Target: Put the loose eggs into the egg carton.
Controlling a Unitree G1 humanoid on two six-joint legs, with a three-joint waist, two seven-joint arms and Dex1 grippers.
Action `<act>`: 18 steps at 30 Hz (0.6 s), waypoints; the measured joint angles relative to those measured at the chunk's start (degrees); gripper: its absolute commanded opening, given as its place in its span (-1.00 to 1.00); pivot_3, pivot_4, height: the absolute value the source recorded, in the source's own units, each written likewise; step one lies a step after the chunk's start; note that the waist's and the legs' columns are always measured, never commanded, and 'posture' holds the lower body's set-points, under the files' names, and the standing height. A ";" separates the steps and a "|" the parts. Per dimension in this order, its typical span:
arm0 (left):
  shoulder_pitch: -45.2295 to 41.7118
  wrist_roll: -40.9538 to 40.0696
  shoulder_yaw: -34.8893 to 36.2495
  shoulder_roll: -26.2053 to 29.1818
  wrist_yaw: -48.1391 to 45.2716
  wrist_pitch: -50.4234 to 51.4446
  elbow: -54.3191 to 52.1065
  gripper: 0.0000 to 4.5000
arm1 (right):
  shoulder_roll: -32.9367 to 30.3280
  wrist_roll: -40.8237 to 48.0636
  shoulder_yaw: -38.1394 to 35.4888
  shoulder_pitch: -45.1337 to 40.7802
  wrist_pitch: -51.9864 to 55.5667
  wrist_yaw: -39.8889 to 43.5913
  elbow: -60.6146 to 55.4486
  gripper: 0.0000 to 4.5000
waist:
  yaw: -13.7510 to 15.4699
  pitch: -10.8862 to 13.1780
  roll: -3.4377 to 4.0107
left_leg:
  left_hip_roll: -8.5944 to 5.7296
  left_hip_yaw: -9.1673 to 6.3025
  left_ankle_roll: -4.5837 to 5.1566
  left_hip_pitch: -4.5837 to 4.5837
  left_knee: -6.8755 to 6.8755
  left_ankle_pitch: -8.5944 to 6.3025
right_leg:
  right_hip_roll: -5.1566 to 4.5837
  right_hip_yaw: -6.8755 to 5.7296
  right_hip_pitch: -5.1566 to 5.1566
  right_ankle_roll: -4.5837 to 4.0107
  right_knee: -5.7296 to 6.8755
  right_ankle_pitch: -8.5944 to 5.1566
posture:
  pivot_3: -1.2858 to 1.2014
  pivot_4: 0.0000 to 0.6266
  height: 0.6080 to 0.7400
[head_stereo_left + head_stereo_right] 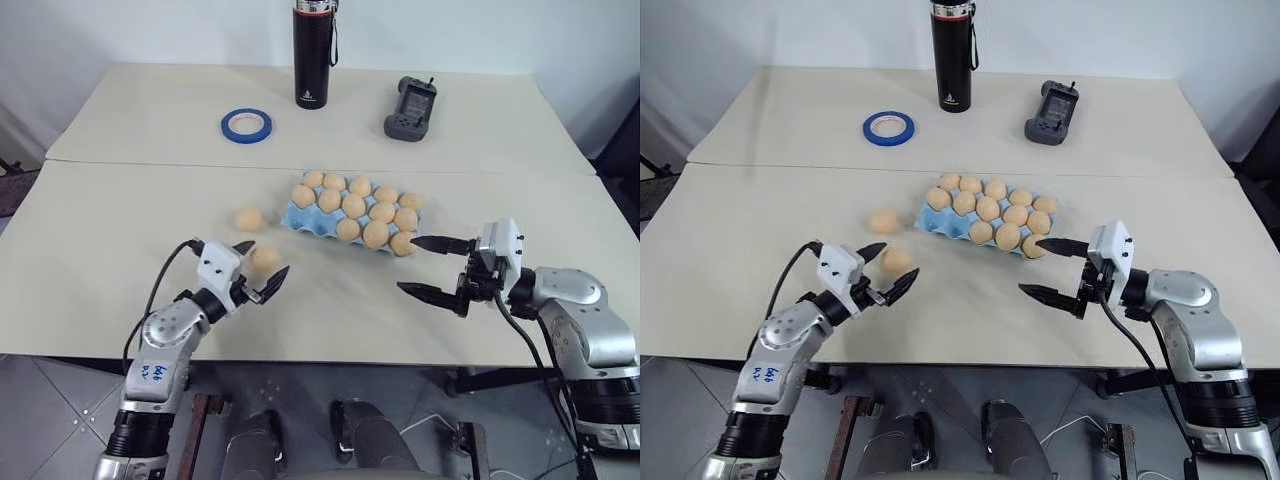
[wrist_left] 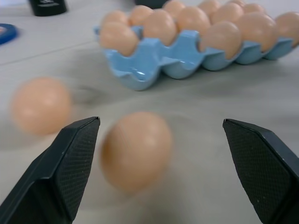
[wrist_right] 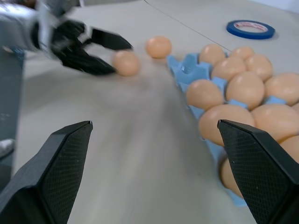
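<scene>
The light blue egg carton [image 1: 300, 216] lies mid-table, its cups holding several tan eggs. Two loose eggs rest on the table to its left: one [image 1: 249, 219] further back, one [image 1: 265, 259] nearer the front. My left gripper [image 1: 268, 258] is open, low over the table, and this nearer egg [image 2: 135, 150] lies between its fingers, close to one finger [image 2: 70, 163]. My right gripper [image 1: 407, 264] is open with nothing in it. It hovers just off the carton's near right corner, its upper fingertip close to the corner egg [image 1: 402, 243].
A black bottle [image 1: 312, 55], a blue tape roll [image 1: 246, 125] and a dark handheld controller [image 1: 410, 108] stand on the far half of the table. The table's front edge runs just below both grippers.
</scene>
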 measured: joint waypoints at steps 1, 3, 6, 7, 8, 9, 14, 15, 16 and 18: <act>-0.69 0.39 -0.16 -0.30 0.10 -0.45 1.08 1.00 | -0.19 0.18 -0.17 0.44 0.00 0.13 -0.28 1.00 | -0.02 0.00 0.00 | 0.00 0.00 0.00 0.01 0.02 0.01 | 0.00 0.00 0.00 0.00 0.03 0.00 | 0.03 -0.52 1.00; -1.62 0.98 -0.44 -0.97 0.32 -1.58 2.76 1.00 | -0.36 0.29 -0.25 0.82 0.02 0.15 -0.82 1.00 | -0.13 0.00 0.00 | 0.00 0.00 0.00 0.01 0.11 0.00 | 0.00 0.00 0.01 0.00 0.07 0.00 | 0.03 -0.52 1.00; -2.65 1.65 -1.06 -1.72 0.36 -2.72 5.55 1.00 | -0.36 1.18 -0.85 1.86 0.09 -0.02 -1.36 1.00 | -0.05 0.00 0.00 | 0.00 -0.03 0.01 0.01 0.19 0.01 | 0.00 -0.01 0.04 0.03 0.07 0.02 | 0.03 -0.52 1.00; -3.21 1.84 -1.17 -2.02 0.36 -3.27 6.83 1.00 | -0.36 1.76 -1.26 2.38 0.09 0.04 -1.65 1.00 | 0.04 0.00 0.00 | 0.00 -0.03 0.02 -0.01 0.21 0.01 | 0.00 -0.01 0.04 0.04 0.07 0.02 | 0.03 -0.52 1.00; -3.81 2.13 -1.22 -2.26 0.36 -3.77 8.17 1.00 | -0.36 2.20 -1.80 2.91 0.08 0.12 -1.95 1.00 | 0.12 0.00 0.00 | -0.01 -0.03 0.03 -0.01 0.24 0.00 | -0.01 -0.01 0.05 0.06 0.07 0.04 | 0.03 -0.52 1.00; -4.30 2.36 -1.28 -2.38 0.29 -4.38 9.41 1.00 | -0.37 2.50 -2.44 3.44 0.01 0.20 -2.17 1.00 | 0.11 0.00 0.00 | -0.01 -0.02 0.03 -0.02 0.24 -0.01 | -0.02 0.01 0.06 0.09 0.05 0.05 | 0.03 -0.52 1.00; -7.85 2.76 -1.76 -3.66 -0.58 -6.23 14.65 0.80 | -0.53 2.60 -2.65 5.34 0.09 -0.42 -3.11 1.00 | 0.21 0.00 0.00 | -0.03 -0.02 0.01 -0.02 0.28 -0.05 | -0.03 0.01 0.08 0.11 0.05 0.08 | 0.03 -0.52 1.00; -7.91 2.77 -1.79 -3.75 -0.67 -6.26 14.78 0.72 | -0.53 2.61 -2.66 5.42 0.09 -0.64 -3.37 1.00 | 0.16 0.00 0.00 | -0.03 -0.02 0.00 -0.01 0.27 -0.05 | -0.03 0.01 0.08 0.11 0.05 0.08 | 0.03 -0.52 1.00; -7.92 2.75 -1.78 -3.97 -0.90 -6.39 14.88 0.61 | -0.53 2.69 -2.84 5.76 0.10 -0.95 -3.64 1.00 | 0.17 0.00 0.01 | -0.02 -0.02 0.01 -0.01 0.26 -0.04 | -0.03 0.01 0.08 0.11 0.05 0.08 | 0.03 -0.52 1.00; -7.91 2.74 -1.85 -4.12 -1.49 -6.53 14.89 0.30 | -0.53 2.75 -3.09 6.49 0.11 -1.46 -4.05 1.00 | 0.27 0.00 0.01 | -0.02 -0.02 0.02 -0.01 0.26 -0.03 | -0.02 0.01 0.08 0.11 0.05 0.08 | 0.03 -0.52 1.00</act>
